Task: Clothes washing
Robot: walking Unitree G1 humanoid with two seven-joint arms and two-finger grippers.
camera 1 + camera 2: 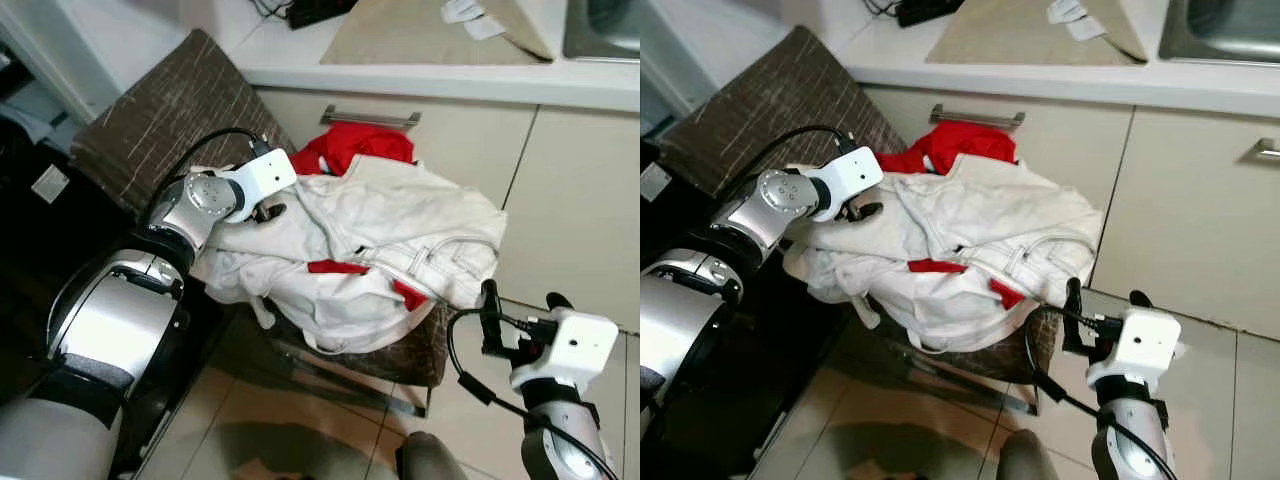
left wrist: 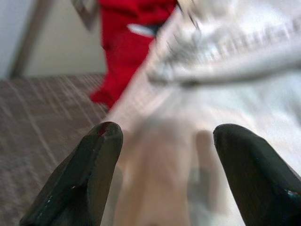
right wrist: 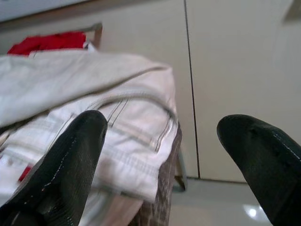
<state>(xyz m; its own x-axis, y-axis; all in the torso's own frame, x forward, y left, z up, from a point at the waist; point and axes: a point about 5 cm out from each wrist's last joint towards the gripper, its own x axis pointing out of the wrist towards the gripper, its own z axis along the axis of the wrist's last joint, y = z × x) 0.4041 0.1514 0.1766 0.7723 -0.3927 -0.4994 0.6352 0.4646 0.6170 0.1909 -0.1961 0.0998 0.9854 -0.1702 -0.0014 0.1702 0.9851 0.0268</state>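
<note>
A pile of white clothes (image 1: 380,250) with red trim lies on the seat of a brown chair (image 1: 165,110), and a red garment (image 1: 350,145) sits behind it. My left gripper (image 1: 270,212) rests on the left side of the pile, open, with white cloth (image 2: 164,155) between its fingers (image 2: 89,174). My right gripper (image 1: 520,310) hangs open to the right of the chair, near the pile's right edge (image 3: 141,141), holding nothing.
A white counter (image 1: 420,70) with cream cabinet doors (image 1: 570,190) and a metal drawer handle (image 1: 370,117) runs behind the chair. A cloth (image 1: 440,30) and a steel sink (image 1: 600,25) are on the counter. Tiled floor (image 1: 300,430) lies below.
</note>
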